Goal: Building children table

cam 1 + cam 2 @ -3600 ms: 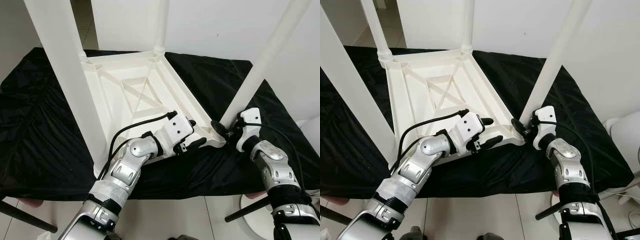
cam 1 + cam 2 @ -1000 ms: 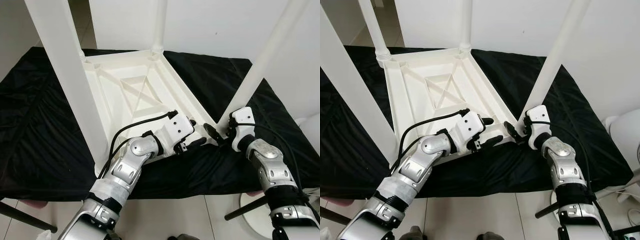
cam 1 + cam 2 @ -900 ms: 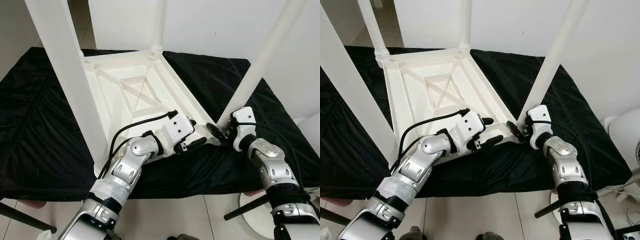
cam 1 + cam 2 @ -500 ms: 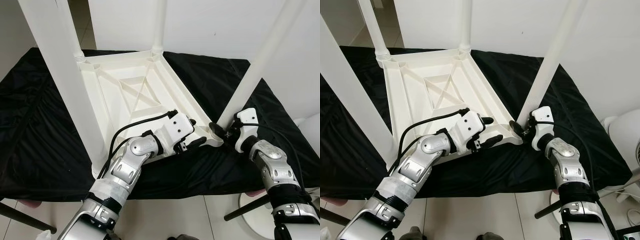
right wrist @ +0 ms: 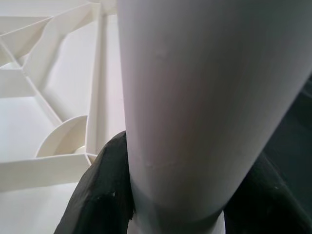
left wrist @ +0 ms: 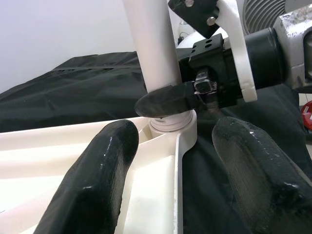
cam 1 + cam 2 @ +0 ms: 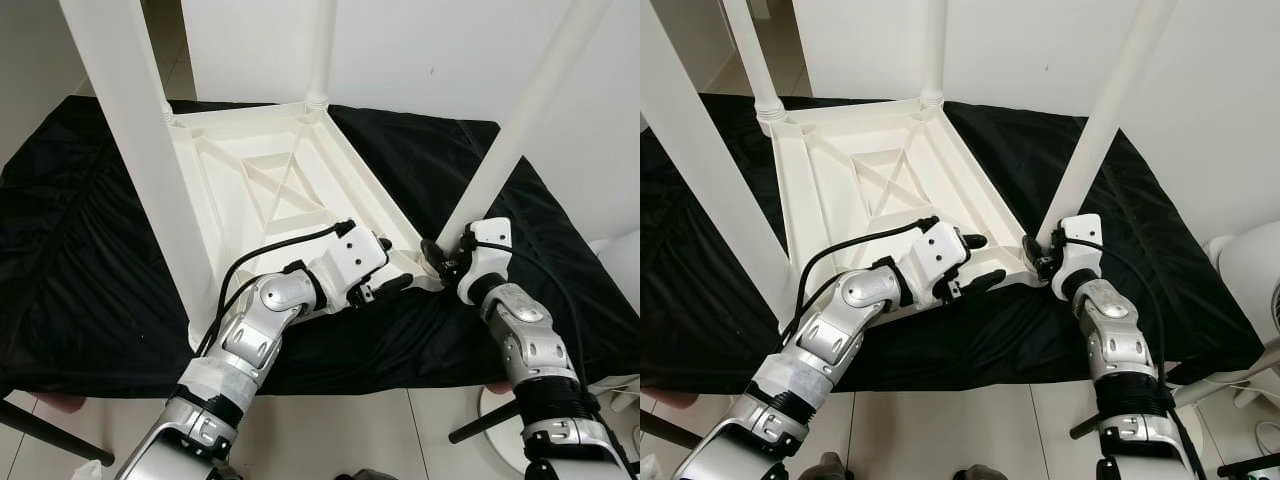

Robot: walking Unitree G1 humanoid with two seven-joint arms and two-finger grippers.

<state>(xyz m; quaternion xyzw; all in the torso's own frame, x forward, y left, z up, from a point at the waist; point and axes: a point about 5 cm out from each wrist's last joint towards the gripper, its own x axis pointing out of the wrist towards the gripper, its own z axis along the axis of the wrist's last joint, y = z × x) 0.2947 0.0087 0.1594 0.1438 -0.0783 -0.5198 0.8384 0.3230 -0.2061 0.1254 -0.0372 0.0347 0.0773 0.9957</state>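
The upturned white plastic children's table (image 7: 290, 190) is lying on the black cloth (image 7: 80, 250). You are clamping the near-right white leg (image 7: 515, 130) at its base with the right gripper (image 7: 1040, 257); keep it plumb while seating. The left gripper (image 7: 385, 265) is spread over the rim, bracing. Since half a second ago, the wrist is sitting closer in.

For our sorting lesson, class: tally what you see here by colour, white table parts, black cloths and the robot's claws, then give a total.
White table legs: 4
White tabletop: 1
Black cloth: 1
Robot claws, left claw and right claw: 2
Total: 8
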